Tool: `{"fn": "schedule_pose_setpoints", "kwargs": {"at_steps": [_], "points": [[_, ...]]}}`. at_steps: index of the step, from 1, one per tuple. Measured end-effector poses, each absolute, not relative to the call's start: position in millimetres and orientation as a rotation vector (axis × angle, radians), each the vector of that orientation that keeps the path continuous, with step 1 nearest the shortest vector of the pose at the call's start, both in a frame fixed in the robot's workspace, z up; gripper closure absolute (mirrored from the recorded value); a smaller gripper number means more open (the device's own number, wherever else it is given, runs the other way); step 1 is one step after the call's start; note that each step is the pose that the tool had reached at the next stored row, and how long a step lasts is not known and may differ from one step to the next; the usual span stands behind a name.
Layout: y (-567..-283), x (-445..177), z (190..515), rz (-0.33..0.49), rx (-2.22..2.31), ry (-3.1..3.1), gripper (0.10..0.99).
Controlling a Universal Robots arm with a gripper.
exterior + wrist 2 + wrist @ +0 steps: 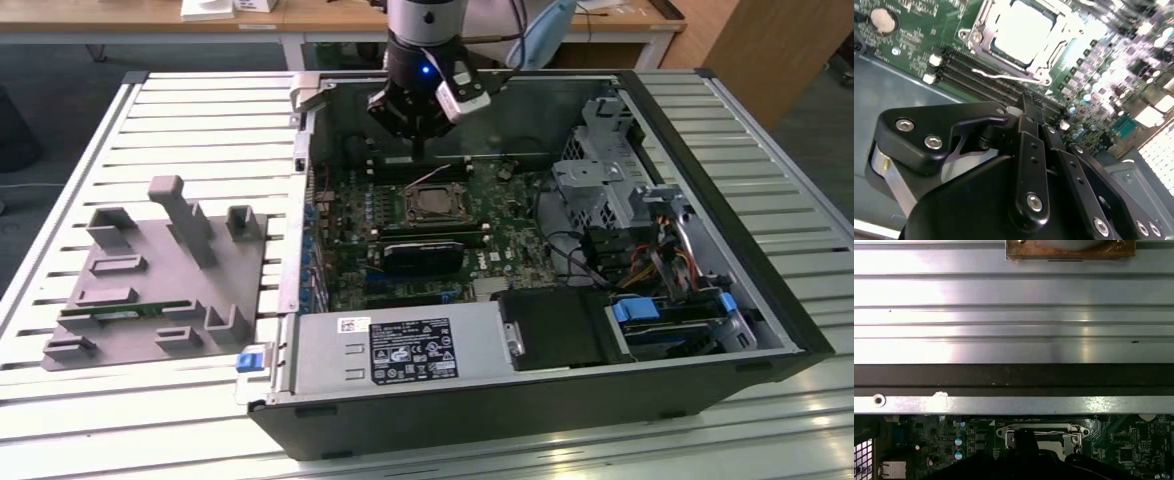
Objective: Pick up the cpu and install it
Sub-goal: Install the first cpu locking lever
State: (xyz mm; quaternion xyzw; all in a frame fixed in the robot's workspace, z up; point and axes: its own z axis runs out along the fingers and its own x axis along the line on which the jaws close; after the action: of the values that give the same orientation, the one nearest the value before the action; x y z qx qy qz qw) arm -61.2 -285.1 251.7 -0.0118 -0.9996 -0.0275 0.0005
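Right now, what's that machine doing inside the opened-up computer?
A robot arm is working over an open computer case lying on its side on a metal table. Its claw hangs above the green motherboard, close to the processor socket. The cpu, a silver square chip, already sits in that socket, and the socket's thin wire lever shows beside it. The claw is shut.

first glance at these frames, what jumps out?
The open computer case lying on the slatted metal table, its green motherboard exposed. The arm's black gripper hangs over the board's far side, above the memory slots just behind the socket where the cpu sits, silver top showing inside its metal frame. On the exterior view's left, a grey parts fixture lies on the table.
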Motion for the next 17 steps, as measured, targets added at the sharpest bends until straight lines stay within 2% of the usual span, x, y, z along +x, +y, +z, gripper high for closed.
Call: {"fn": "schedule_pose_setpoints", "kwargs": {"at_steps": [17], "points": [[-285,-51,238,-0.095,0.030,-3.139,0.980]]}}
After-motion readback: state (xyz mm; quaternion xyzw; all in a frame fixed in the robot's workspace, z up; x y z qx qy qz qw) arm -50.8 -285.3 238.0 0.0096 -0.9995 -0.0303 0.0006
